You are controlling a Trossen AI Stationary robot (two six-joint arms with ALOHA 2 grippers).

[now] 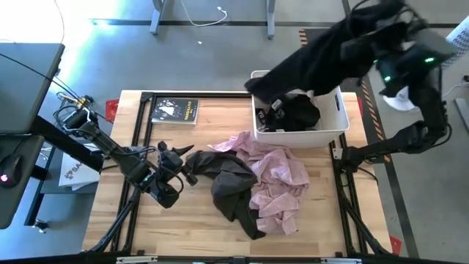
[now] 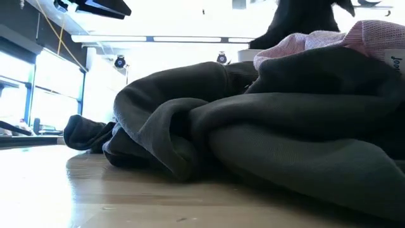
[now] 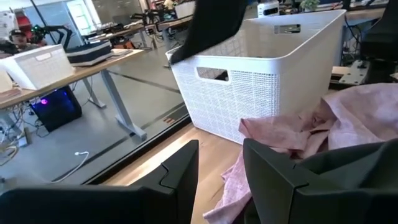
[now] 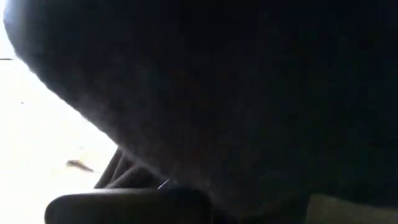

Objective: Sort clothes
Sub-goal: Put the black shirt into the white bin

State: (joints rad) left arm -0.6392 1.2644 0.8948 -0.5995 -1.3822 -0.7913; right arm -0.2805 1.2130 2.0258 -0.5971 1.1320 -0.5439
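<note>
From above, the right gripper (image 1: 381,33) is hanging high over the far right corner of the table. A black garment (image 1: 322,51) is hanging from it, and the cloth's low end is dangling over the white basket (image 1: 338,126). More black cloth (image 1: 297,111) is lying inside the basket. The right wrist view is showing almost only dark cloth (image 4: 236,93), so I cannot tell how the fingers are sitting, though the garment is hanging from that gripper.

The left gripper (image 1: 183,165) is hanging well above the table, just beside the dark grey-olive garment (image 1: 227,180). The left wrist view is showing what the view from above is not: its two fingers (image 3: 180,171) are standing apart with a gap between them, with nothing held in the gap. Past them, that view is showing the pale pink garment (image 3: 311,134) and the basket's lattice wall (image 3: 249,93).

From above, the pink garment (image 1: 275,180) is lying in the middle of the table, touching the grey-olive one and reaching up to the basket. A small dark booklet (image 1: 174,111) is lying near the far left of the table (image 1: 146,235).

The low view is showing the grey-olive garment (image 2: 266,139) close up, piled in thick folds on the wood, with pink cloth (image 2: 354,38) lying on top of it.
</note>
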